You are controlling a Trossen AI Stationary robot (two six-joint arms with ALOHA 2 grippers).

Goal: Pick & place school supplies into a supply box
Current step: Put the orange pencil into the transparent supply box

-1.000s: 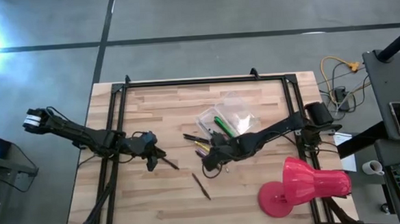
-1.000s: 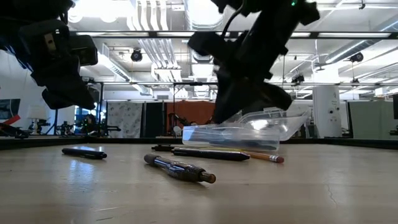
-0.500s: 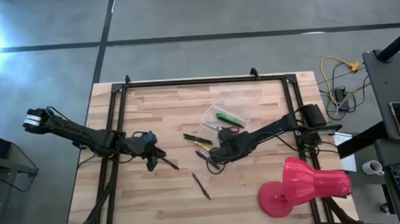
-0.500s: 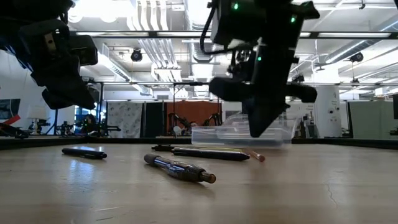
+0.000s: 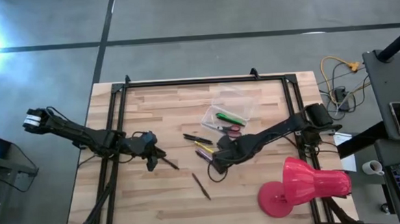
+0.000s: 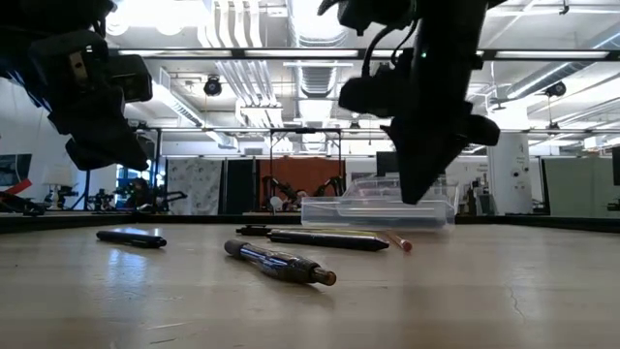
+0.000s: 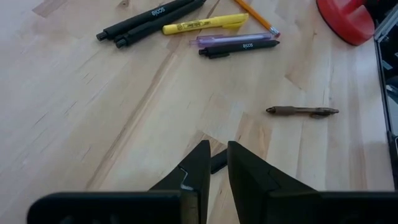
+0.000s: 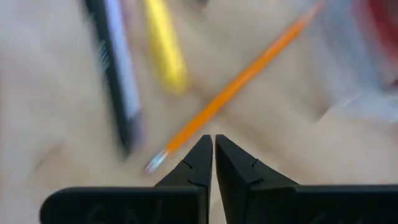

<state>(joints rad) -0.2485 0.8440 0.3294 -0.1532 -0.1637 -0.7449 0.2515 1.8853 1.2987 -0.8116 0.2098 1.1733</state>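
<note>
Right hand (image 8: 213, 144) closed, empty; above pencil (image 8: 233, 91).

A clear plastic box (image 5: 226, 115) with rounded corners is set right of the table's centre, toward the far edge; a green pen (image 5: 231, 117) and red-handled scissors (image 5: 230, 129) are seen in it. Black pens (image 7: 149, 14), a yellow pen (image 7: 202, 24), a purple pen (image 7: 233, 40) and an orange pencil (image 7: 256, 15) are clustered beside it. A brown pen (image 5: 201, 186) lies alone nearer the front edge.

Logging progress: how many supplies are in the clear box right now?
2 visible in the supply box: a green pen, and red-handled scissors beside it. Glare may hide more.
</note>
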